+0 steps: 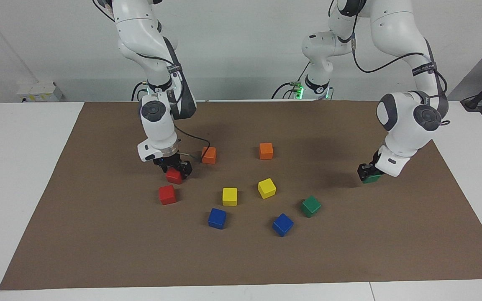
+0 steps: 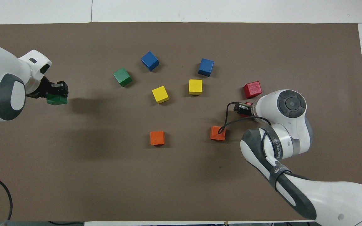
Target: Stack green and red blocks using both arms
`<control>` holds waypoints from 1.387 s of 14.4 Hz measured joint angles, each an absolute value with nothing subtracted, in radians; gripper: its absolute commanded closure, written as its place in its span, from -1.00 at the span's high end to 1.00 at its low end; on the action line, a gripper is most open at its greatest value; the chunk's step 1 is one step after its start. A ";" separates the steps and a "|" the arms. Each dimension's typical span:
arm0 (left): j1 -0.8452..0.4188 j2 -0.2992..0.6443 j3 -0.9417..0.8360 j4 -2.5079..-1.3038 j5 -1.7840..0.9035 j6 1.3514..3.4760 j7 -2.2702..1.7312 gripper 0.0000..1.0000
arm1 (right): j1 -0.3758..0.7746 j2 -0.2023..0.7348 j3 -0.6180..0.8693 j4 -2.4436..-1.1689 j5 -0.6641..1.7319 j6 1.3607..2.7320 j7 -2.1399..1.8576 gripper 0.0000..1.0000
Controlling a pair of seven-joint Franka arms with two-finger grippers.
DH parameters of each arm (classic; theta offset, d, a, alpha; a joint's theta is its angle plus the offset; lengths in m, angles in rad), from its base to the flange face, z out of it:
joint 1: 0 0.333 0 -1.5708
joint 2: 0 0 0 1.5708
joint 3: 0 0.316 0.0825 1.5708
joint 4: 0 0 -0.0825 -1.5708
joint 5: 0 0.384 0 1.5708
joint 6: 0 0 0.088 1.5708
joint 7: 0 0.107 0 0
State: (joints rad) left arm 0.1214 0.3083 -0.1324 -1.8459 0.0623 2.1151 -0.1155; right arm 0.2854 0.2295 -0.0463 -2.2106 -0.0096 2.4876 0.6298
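No stack yet. Your left gripper (image 1: 369,172) pinches a green block (image 1: 371,179) over the mat's left-arm end; your right gripper (image 1: 174,166) straddles a red block (image 1: 174,177), grip unclear.

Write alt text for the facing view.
Left gripper holds a green block at the left arm's end of the brown mat; right gripper is down around a red block. Eight more coloured blocks lie scattered on the mat.
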 measured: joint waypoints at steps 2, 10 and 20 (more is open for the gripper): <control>0.124 0.331 -0.134 -1.865 0.062 2.157 -0.115 -1.00 | 0.286 0.227 -0.046 -2.205 -0.010 2.488 0.630 -1.00; 0.127 0.351 -0.137 -1.909 0.062 2.241 -0.116 1.00 | 0.187 0.172 -0.062 -2.080 -0.013 2.240 0.323 -1.00; -0.154 0.540 -0.144 -1.504 0.031 2.066 -0.792 1.00 | -0.033 0.217 -0.067 -2.170 -0.013 2.488 -0.029 -1.00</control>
